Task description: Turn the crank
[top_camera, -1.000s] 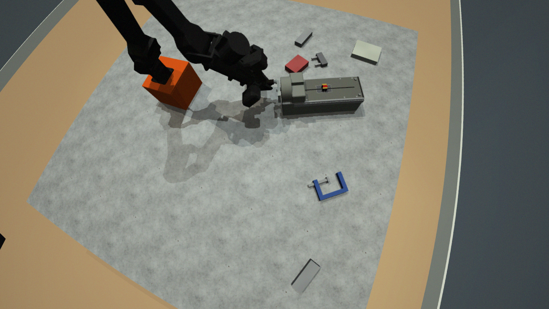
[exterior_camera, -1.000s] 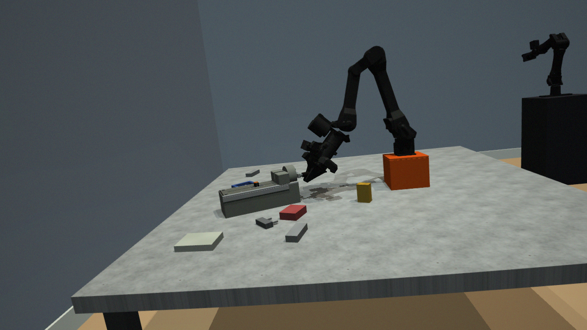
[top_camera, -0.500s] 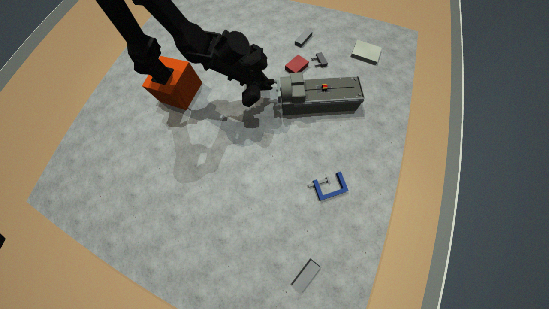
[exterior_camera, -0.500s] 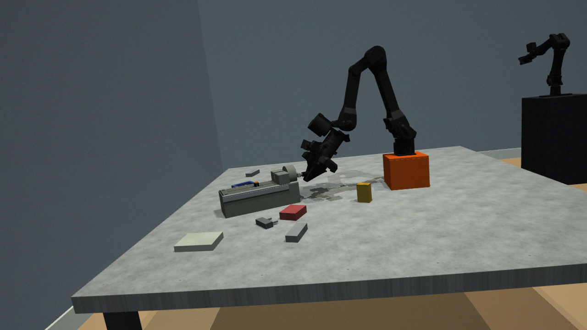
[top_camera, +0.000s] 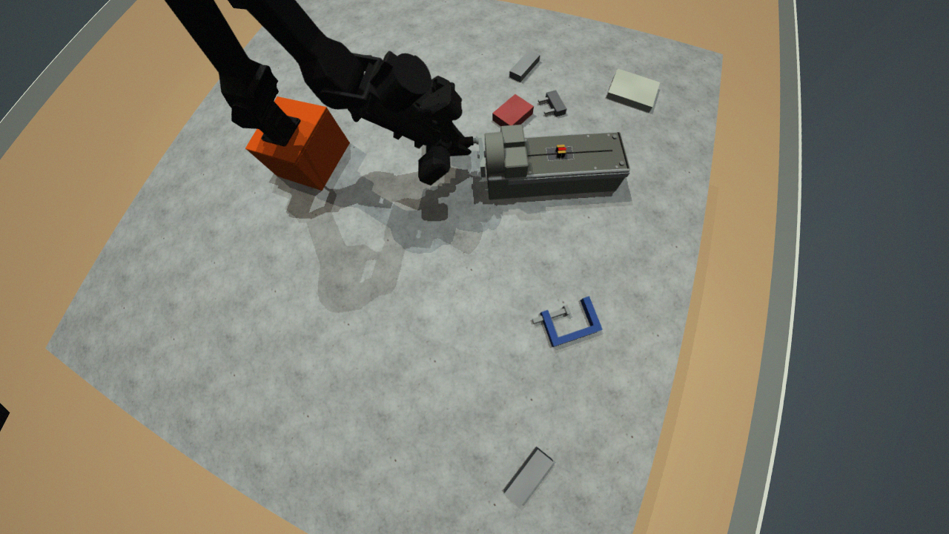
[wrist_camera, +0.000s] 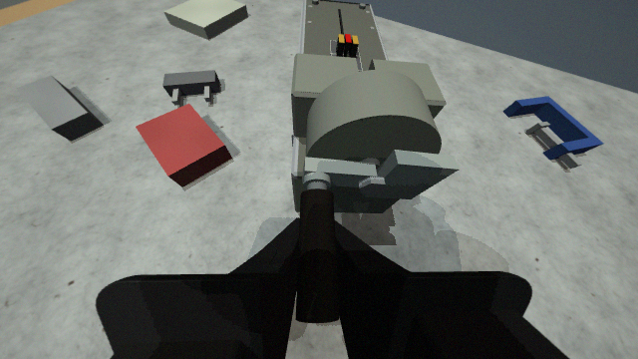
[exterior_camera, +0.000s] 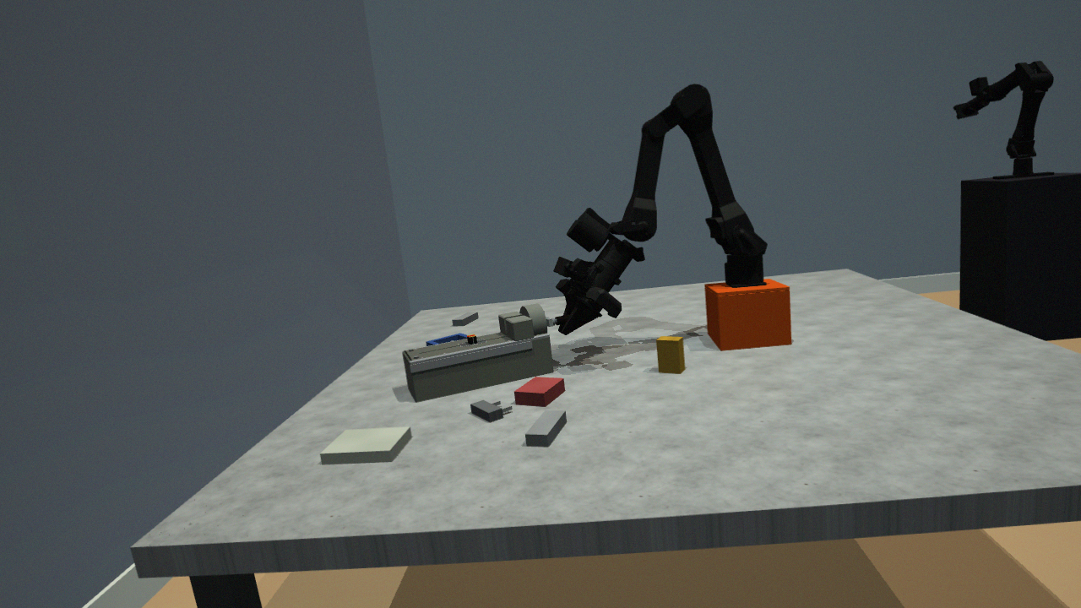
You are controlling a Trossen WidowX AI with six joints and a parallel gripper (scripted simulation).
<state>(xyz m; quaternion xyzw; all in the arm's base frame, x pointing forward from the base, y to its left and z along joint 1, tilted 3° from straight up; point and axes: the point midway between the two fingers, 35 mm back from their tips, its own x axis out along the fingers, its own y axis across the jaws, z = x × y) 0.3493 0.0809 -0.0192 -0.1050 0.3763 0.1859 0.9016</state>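
Observation:
The grey-green machine (top_camera: 557, 185) (exterior_camera: 483, 376) (wrist_camera: 319, 75) stands on the table. Its red pointer (wrist_camera: 348, 38) sits between the left brass mark (wrist_camera: 341, 39) and the right brass mark (wrist_camera: 355, 40). The three look about level; a small offset cannot be told. The pale crank arm (wrist_camera: 344, 167) points left from the hub in the wrist view, with a wedge-shaped piece on the other side. My gripper (top_camera: 470, 146) (exterior_camera: 562, 325) (wrist_camera: 314, 224) is shut on the dark cylindrical crank handle (wrist_camera: 318, 299). The fingers hide the handle in the top and exterior views.
A red block (top_camera: 512, 110) (exterior_camera: 539, 391) (wrist_camera: 181, 142), a two-pronged dark part (top_camera: 556, 102) (exterior_camera: 487, 409) and a grey bar (top_camera: 524, 67) lie beside the machine. A pale slab (top_camera: 633, 88), a blue clamp (top_camera: 575, 337) and another grey bar (top_camera: 528, 476) lie farther off. A yellow block (exterior_camera: 670, 355) stands near the orange base (exterior_camera: 748, 317).

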